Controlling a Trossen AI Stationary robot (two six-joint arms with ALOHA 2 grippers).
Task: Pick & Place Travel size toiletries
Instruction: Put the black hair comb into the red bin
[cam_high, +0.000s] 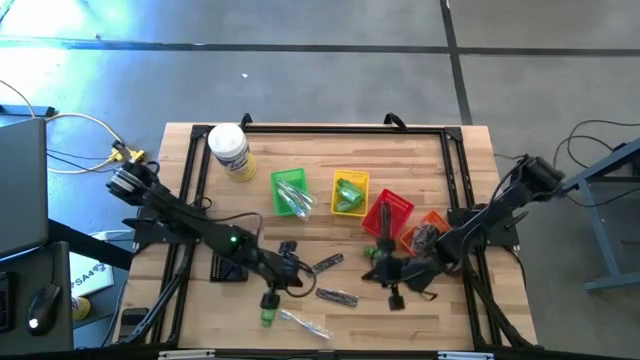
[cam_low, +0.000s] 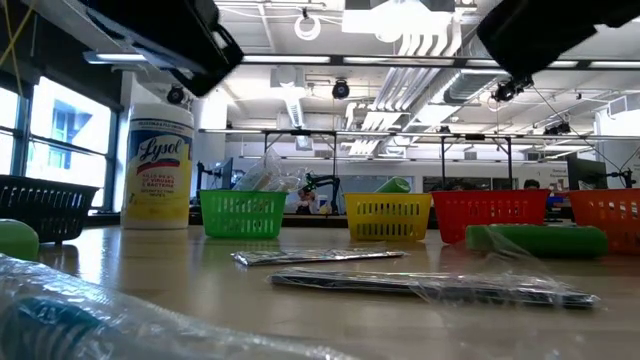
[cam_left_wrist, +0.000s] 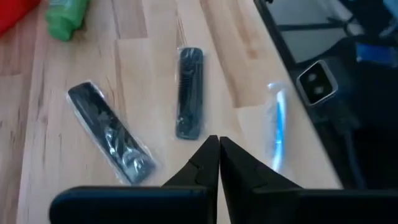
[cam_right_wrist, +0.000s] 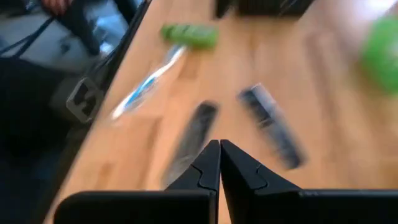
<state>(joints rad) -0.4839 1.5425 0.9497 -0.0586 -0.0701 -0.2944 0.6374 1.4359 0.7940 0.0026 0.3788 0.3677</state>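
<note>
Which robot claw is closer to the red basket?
The right claw. It sits just below the red basket in the high view, while the left claw is farther off, across the table to that basket's left.

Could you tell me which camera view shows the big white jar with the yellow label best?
The low view: the jar stands upright at the left, its yellow label readable. The high view shows only its white lid and some label from above. Neither wrist view shows it.

Bare wooden tabletop (cam_high: 420, 160) open behind row of mesh baskets: green (cam_high: 289, 190), yellow (cam_high: 350, 192), red (cam_high: 388, 214), orange (cam_high: 425, 232). Front crowded: wrapped dark combs (cam_high: 337, 296), clear-wrapped toothbrush (cam_high: 305, 323), both arms.
</note>
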